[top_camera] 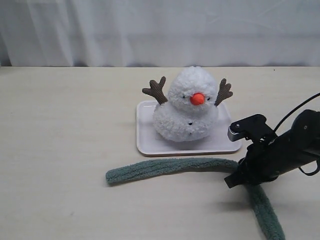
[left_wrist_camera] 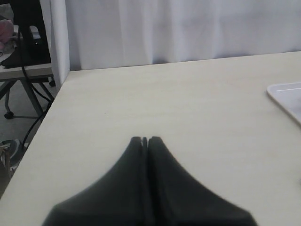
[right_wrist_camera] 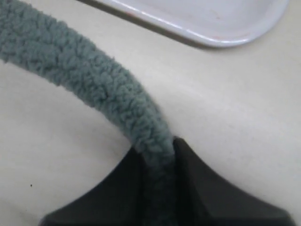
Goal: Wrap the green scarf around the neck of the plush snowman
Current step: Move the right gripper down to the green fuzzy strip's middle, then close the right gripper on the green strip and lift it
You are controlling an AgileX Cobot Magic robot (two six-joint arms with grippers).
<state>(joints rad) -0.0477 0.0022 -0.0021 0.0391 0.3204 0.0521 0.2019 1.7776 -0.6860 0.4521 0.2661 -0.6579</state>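
Sage-green and fuzzy, the green scarf point(top_camera: 165, 169) is laid in a long curve on the desk point(top_camera: 60, 125), just in front of a white tray point(top_camera: 146, 142). Its bend is pinched between the jaws of the right claw point(right_wrist_camera: 157, 148). The plush snowman point(top_camera: 187, 107) is seated upright on the tray, untouched by the scarf. The left claw point(left_wrist_camera: 145, 140) is pressed closed and empty over the desk.

Sage-green scarf point(top_camera: 170, 167), white snowman point(top_camera: 185, 122), orange nose point(top_camera: 197, 99)
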